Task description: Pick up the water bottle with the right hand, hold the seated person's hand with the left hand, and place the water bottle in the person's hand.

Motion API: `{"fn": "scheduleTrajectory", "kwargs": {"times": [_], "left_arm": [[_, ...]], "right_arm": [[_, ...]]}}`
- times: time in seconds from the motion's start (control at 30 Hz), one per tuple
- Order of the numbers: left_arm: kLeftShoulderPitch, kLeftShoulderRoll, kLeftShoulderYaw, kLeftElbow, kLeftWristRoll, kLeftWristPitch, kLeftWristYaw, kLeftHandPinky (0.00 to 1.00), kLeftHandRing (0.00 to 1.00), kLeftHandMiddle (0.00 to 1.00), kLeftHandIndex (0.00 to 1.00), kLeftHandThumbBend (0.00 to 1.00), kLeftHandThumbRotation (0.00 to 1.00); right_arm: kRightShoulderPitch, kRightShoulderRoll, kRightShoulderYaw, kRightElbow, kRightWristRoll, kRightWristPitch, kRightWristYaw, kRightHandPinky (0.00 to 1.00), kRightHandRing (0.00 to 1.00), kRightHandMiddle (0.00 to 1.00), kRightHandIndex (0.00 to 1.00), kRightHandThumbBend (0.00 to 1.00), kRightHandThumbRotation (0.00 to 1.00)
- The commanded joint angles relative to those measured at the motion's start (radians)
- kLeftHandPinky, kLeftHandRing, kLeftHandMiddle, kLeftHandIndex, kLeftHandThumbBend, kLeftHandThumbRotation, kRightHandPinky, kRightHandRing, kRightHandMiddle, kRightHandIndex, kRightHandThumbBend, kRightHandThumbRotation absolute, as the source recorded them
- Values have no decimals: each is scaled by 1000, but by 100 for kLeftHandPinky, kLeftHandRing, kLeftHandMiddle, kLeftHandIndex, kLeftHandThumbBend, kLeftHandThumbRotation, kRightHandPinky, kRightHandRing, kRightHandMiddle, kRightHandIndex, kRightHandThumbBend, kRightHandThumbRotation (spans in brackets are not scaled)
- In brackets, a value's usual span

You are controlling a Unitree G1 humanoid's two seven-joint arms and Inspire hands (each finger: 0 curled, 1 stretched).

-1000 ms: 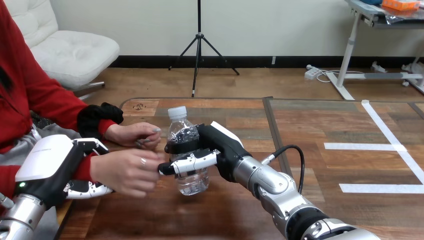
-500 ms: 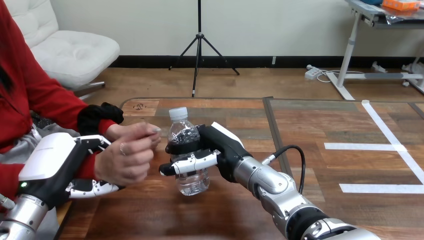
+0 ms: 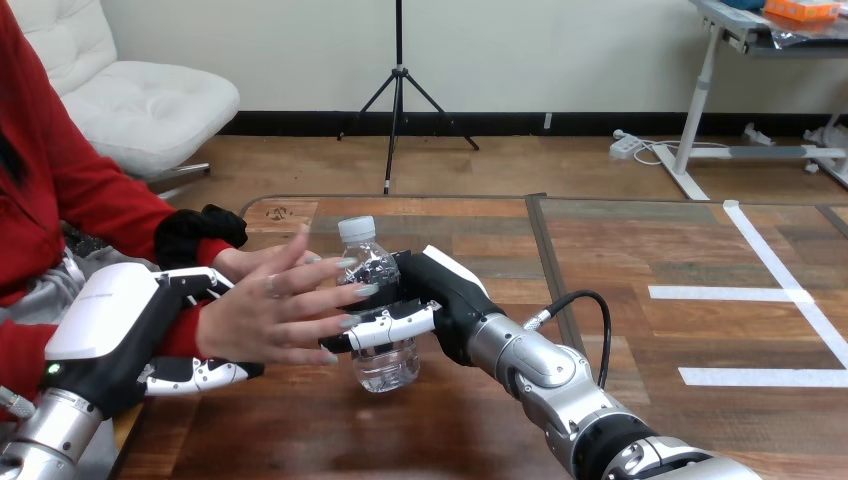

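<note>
A clear water bottle (image 3: 386, 362) with a white cap stands upright just above the table, and my right hand (image 3: 445, 290) is shut round its middle. At the left, my left hand (image 3: 112, 332) has fingers above and thumb below the person's wrist (image 3: 182, 333) in a red sleeve, curled round it. The person's hand (image 3: 272, 315) is spread open, palm facing the bottle, with its fingertips at the bottle's left side. The person's other hand (image 3: 236, 262) rests on the table behind it, mostly hidden.
The wooden table (image 3: 620, 260) stretches to the right, with white tape lines (image 3: 780, 275) on its far right part. My right forearm (image 3: 540, 375) and its black cable cross the table's lower middle.
The person's hand has turned and opened from a loose curl to spread fingers reaching the bottle. My left hand has shifted slightly right with the wrist. The bottle and right hand stay put.
</note>
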State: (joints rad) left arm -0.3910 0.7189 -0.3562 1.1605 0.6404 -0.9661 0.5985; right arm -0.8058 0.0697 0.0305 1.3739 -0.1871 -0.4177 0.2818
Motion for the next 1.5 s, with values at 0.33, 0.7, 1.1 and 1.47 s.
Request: {"fn": "scheduleTrajectory", "kwargs": {"times": [0.33,0.7,1.1,1.47], "left_arm": [[-42,-36,19,-73,-8,-42,15,43,49,56,58,74,40],[-47,-54,16,-89,-4,-46,12,42,49,56,58,74,41],[-58,-73,9,-99,8,-56,14,43,49,57,60,74,43],[-63,-92,7,-109,12,-52,2,46,51,58,59,72,41]], "right_arm": [[-105,21,-12,-38,3,-1,-13,28,34,41,44,88,0],[-100,39,-9,-39,4,-4,-7,27,34,42,45,88,0],[-91,54,8,-42,-12,-22,-20,28,34,44,45,89,0],[-80,64,20,-44,-21,-37,-21,29,35,44,46,87,0]]}}
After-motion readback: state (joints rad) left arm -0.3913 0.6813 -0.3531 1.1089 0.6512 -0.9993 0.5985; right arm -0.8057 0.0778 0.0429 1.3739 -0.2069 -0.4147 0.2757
